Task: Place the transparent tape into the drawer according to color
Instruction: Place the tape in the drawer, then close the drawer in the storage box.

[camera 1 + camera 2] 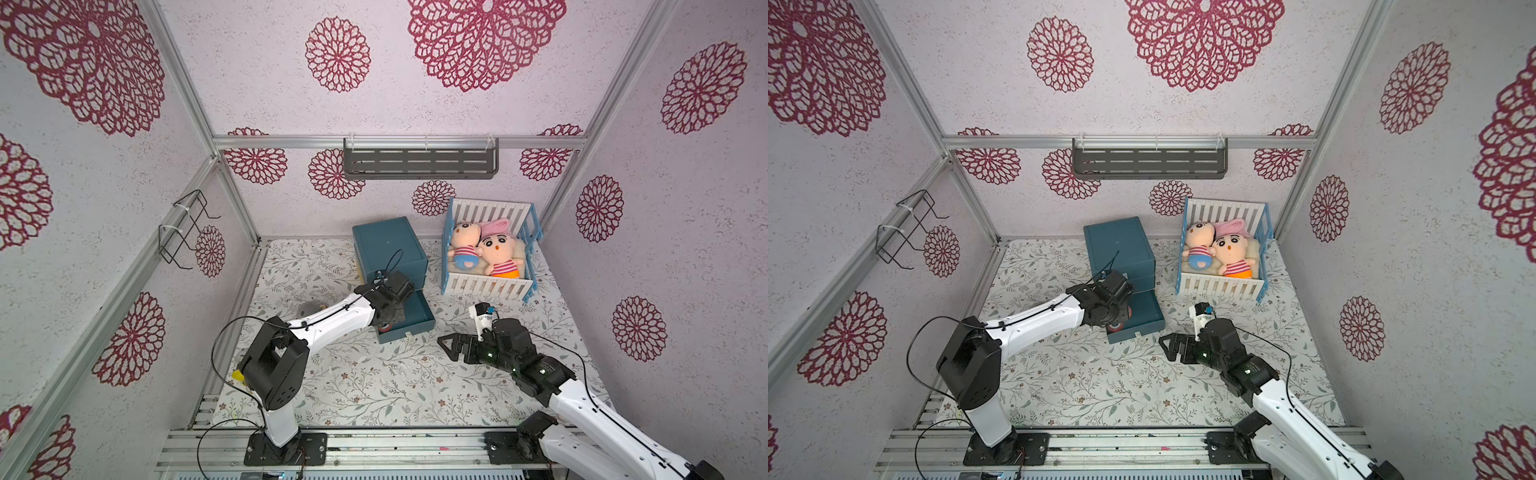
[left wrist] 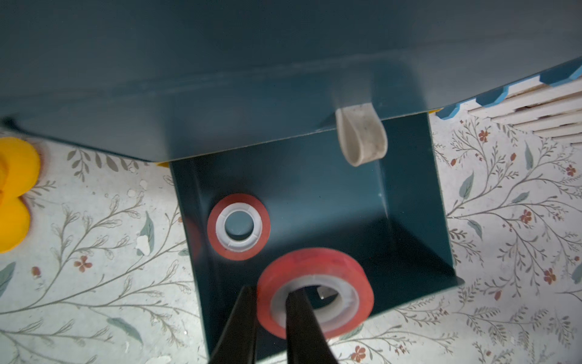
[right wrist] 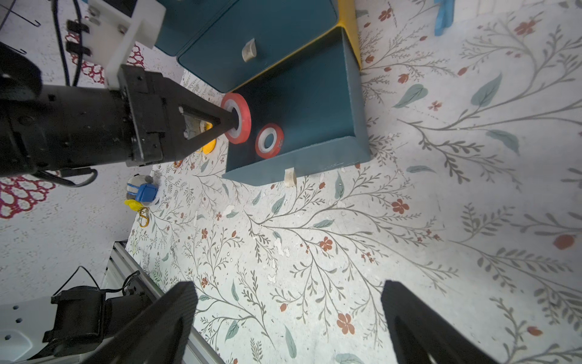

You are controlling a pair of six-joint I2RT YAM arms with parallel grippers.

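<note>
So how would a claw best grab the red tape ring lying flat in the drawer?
Probably from above: one finger down its white core hole, one outside, pinching the wall. The red tape ring lies flat, hole up, and the drawer walls block its sides.

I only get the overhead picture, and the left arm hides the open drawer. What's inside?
Observer: The left wrist view shows one red tape ring lying flat on the drawer floor.
Visitor: Is that arm carrying anything?
Observer: Yes. The left end effector is shut on a second red ring, one finger through its hole.
Visitor: Any other colours in there?
Observer: None in the part that the wrist views show.
</note>
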